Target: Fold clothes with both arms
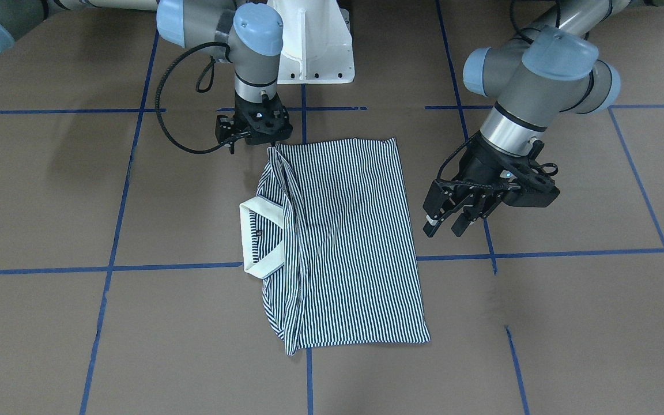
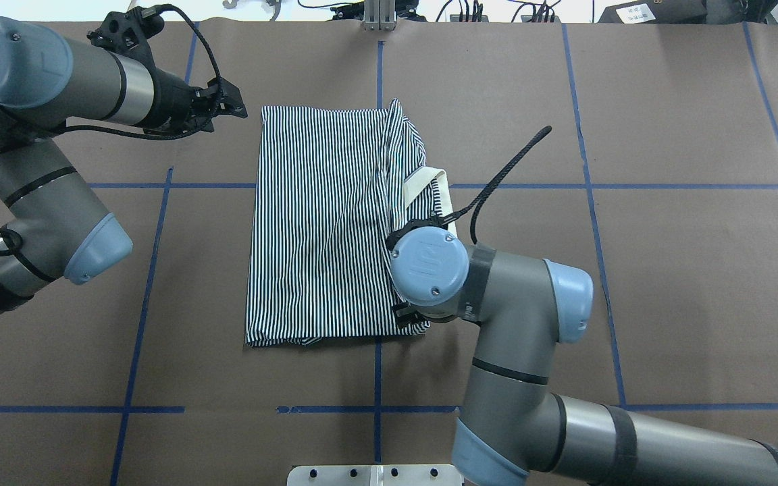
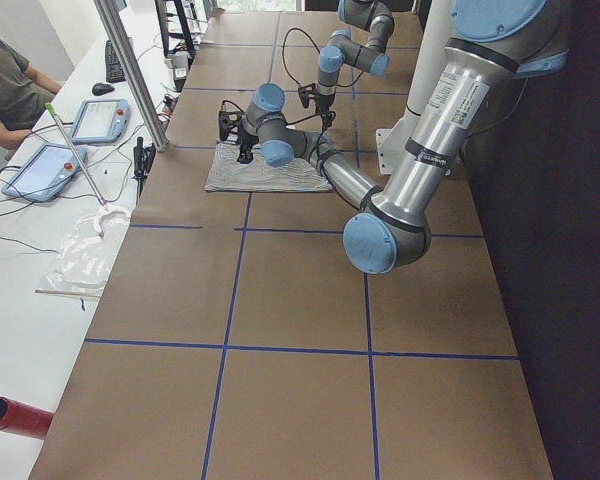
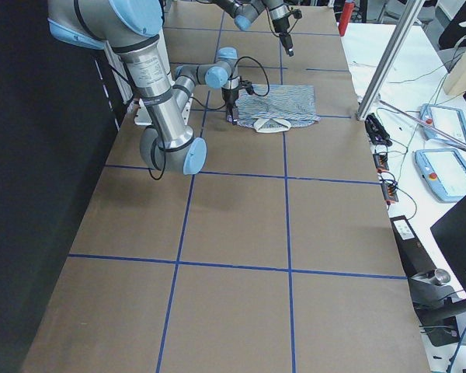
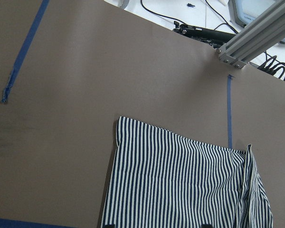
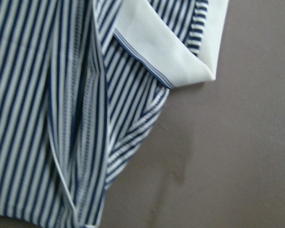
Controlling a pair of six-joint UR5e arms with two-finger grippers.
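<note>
Polo shirt, thin navy-and-white stripes, lies flat near the middle of the bench, folded into a rough rectangle. Cream collar sticks out past the edge on the robot's right side, with one small button visible on the placket inside it. A long fold ridge runs along that same edge, from the corner nearest the robot toward the far corner. Shallow wrinkles cross the top layer. Right claw points straight down at the shirt's near corner on the collar side, right at the cloth. Its fingers are hidden under the wrist in the overhead view but show below it in the front view, and the right wrist camera gives only blurred stripes, a collar corner and brown surface. The claw is parted, not pinching fabric. Left claw is off the opposite edge, on the robot's left, just beside the shirt and not touching it. In the overhead view it sits toward the far corner. It is tilted, and its two black fingers stand apart with nothing between them. Bench is covered in brown paper gridded with blue tape lines. White pedestal stands at the robot-side edge between the arms. Left side view: a person sits at a white table alongside the bench, with two tablet-like screens on it.
</note>
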